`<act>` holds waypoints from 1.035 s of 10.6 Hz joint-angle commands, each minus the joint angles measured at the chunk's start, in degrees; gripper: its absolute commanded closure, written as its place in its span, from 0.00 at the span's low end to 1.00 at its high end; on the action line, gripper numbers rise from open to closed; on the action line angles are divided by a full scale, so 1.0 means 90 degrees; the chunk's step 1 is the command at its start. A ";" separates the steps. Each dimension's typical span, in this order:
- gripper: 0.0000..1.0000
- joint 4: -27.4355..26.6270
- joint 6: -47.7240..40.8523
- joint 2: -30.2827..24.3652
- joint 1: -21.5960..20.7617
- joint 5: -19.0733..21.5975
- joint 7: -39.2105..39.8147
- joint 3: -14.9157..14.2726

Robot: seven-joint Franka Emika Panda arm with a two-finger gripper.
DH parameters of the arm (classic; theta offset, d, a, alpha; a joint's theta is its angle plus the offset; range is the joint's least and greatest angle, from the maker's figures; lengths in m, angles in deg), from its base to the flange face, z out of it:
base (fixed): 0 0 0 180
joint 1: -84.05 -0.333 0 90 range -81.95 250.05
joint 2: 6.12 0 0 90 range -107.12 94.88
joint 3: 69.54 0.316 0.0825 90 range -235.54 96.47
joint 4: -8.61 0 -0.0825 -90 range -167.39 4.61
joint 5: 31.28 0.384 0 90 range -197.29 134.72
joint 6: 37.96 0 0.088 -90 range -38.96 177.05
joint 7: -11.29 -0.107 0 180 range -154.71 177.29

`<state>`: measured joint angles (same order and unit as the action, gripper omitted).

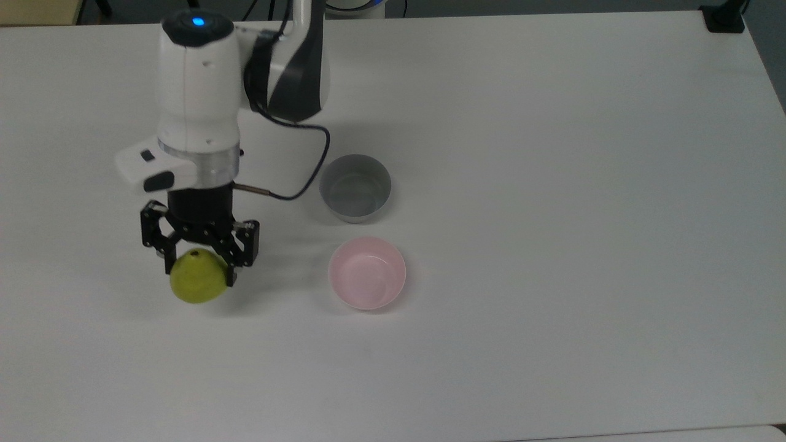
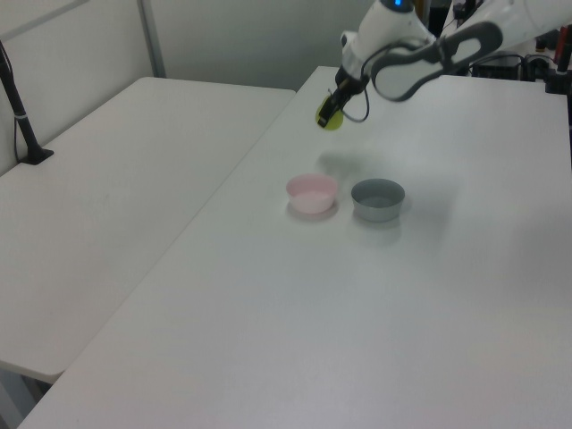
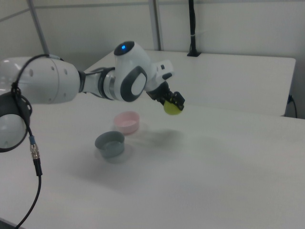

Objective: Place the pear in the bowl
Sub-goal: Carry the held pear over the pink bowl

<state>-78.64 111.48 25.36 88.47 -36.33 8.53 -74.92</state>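
The pear (image 1: 196, 281) hangs in the air above the bench (image 1: 552, 184), clamped between the two black fingers of the gripper (image 1: 198, 270), with its small dark stem hole turned upward toward the top view's camera. In the left view the pear (image 2: 332, 117) is clearly lifted off the bench surface, and its faint shadow falls on the white top below it. In the right view it (image 3: 171, 108) shows as a yellow-green ball under the gripper (image 3: 172, 102), well above the bench.

The bowl (image 1: 366, 273), pale pink and with nothing inside, stands on the bench to the top view's right of the pear, apart from it. In the left view the bowl (image 2: 312, 193) sits nearer the camera than the held fruit; in the right view it (image 3: 127, 122) lies behind and to the right view's left of the fruit.

Just beside the pink bowl, toward the bench's far edge in the top view, stands a grey bowl (image 1: 355, 187), deeper and also with nothing in it. The two are close but not touching.

The white arm (image 1: 196, 92) reaches in from the far edge of the bench in the top view, with a dark cable (image 1: 307, 172) looping from its wrist.
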 commanded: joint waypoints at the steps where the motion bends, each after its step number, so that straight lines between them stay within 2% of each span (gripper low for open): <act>1: 0.50 -0.0237 -0.0937 -0.0898 -0.0022 0.0033 -0.0005 0.0022; 3: 0.50 -0.0295 -0.1212 -0.1172 -0.0120 0.0121 -0.0093 0.0109; 8: 0.50 -0.0530 -0.1505 -0.1261 -0.1495 -0.0015 -0.1215 0.0100; 11: 0.50 -0.0647 -0.1438 -0.1008 -0.1663 -0.0083 -0.1363 0.0100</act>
<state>-82.58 98.97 16.38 73.93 -36.08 -2.60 -73.15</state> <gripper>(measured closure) 0.150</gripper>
